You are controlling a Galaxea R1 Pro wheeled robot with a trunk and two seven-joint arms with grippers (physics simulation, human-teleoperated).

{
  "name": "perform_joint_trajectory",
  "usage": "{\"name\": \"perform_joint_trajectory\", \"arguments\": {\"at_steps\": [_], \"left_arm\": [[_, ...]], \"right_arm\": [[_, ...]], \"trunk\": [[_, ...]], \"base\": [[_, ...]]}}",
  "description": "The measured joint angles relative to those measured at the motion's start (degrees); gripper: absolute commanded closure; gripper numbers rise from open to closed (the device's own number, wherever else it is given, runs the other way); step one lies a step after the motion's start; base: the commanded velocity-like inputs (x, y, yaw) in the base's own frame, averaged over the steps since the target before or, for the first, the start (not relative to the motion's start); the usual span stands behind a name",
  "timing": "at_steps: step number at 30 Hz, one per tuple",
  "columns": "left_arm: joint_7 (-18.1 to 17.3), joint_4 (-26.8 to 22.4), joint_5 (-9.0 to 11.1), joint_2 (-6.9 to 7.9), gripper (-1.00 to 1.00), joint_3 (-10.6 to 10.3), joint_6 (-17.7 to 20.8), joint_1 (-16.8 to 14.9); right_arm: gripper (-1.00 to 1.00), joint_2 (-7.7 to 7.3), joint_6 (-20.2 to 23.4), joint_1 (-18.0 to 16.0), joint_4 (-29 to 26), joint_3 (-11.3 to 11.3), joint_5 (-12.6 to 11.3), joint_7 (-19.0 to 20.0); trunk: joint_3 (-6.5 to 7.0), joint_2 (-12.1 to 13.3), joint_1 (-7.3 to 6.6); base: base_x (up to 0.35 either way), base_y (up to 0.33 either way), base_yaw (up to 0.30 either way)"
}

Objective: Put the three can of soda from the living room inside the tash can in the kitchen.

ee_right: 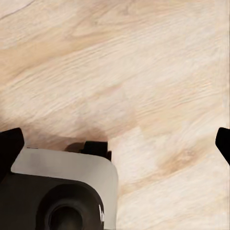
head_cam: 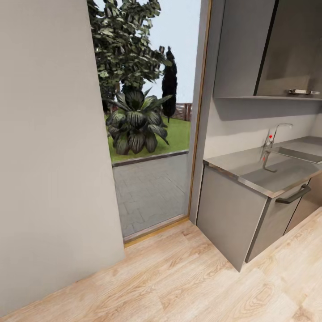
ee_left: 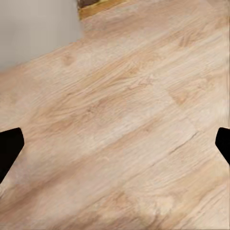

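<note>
A plain grey wall (head_cam: 49,147) fills the left side of the head view. Beside it, a tall glass door (head_cam: 150,120) with a thin wooden frame looks onto a paved patio (head_cam: 150,192), a lawn, a broad spiky-leaved plant (head_cam: 134,123) and dark trees. To the right stands a grey cabinet (head_cam: 228,214) with a dark handle (head_cam: 293,195), topped by a steel countertop (head_cam: 261,167) holding a sink (head_cam: 299,154) and a tap (head_cam: 273,134). Grey wall cupboards (head_cam: 243,47) hang above. Light wood floor (head_cam: 188,277) runs across the foreground.
</note>
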Motion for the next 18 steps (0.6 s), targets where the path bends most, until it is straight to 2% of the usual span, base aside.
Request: {"name": "perform_joint_trajectory", "arguments": {"at_steps": [4, 5, 6, 7, 9, 11, 12, 15, 18], "left_arm": [[0.0, -10.2, 0.0, 0.06, -1.00, 0.0, 0.0, 0.9], [-0.1, -13.9, 0.0, 0.08, -1.00, 0.0, 0.1, 1.2], [-0.1, -15.7, -0.1, 0.07, -1.00, 0.0, 0.1, 1.4], [-0.1, -18.9, -0.1, 0.04, -1.00, 0.0, -0.1, 1.6], [-0.1, -20.3, -0.1, 0.02, -1.00, -0.1, -0.3, 1.7], [0.1, -21.5, -0.1, -0.05, -1.00, -0.1, -0.5, 1.7], [0.1, -21.7, -0.2, -0.05, -1.00, -0.2, -0.6, 1.7], [0.2, -22.3, -0.2, -0.03, -1.00, 0.0, -1.3, 1.8], [0.1, -22.2, -0.3, 0.10, -1.00, 0.0, -3.8, 1.9]], "right_arm": [[-1.00, -0.77, -0.5, 0.1, -8.2, 0.0, -0.1, 2.4], [-1.00, -1.18, -0.6, 0.3, -13.1, -0.1, -0.1, 4.5], [-1.00, -1.42, -0.7, 0.7, -16.1, -0.4, -0.1, 5.6], [-1.00, -1.84, -0.6, 2.6, -24.4, -2.7, -0.2, 8.4], [-1.00, -1.89, -0.4, 4.6, -33.3, -5.4, -0.2, 9.7], [-1.00, -1.77, -0.2, 9.4, -48.1, -10.4, -0.3, 10.9], [-1.00, -1.73, -0.2, 10.6, -51.6, -11.2, -0.3, 11.1], [-1.00, -1.73, -0.3, 13.3, -60.1, -13.3, -0.3, 11.5], [-1.00, -1.94, -0.8, 14.4, -61.2, -14.3, -0.3, 11.8]], "trunk": [[0.00, 0.0, 0.00], [0.01, 0.0, 0.00], [0.00, 0.0, 0.00], [0.00, 0.0, 0.00], [-0.01, 0.0, 0.00], [0.00, 0.0, 0.00], [-0.01, 0.0, 0.00], [-0.01, 0.0, 0.00], [-0.01, 0.0, 0.00]], "base": [[0.000, 0.000, 0.000], [0.000, 0.000, 0.000], [0.000, 0.000, 0.000], [0.000, 0.000, 0.000], [0.000, 0.000, 0.000], [0.000, 0.000, 0.000], [0.000, 0.000, 0.000], [0.000, 0.000, 0.000], [0.000, 0.000, 0.000]]}}
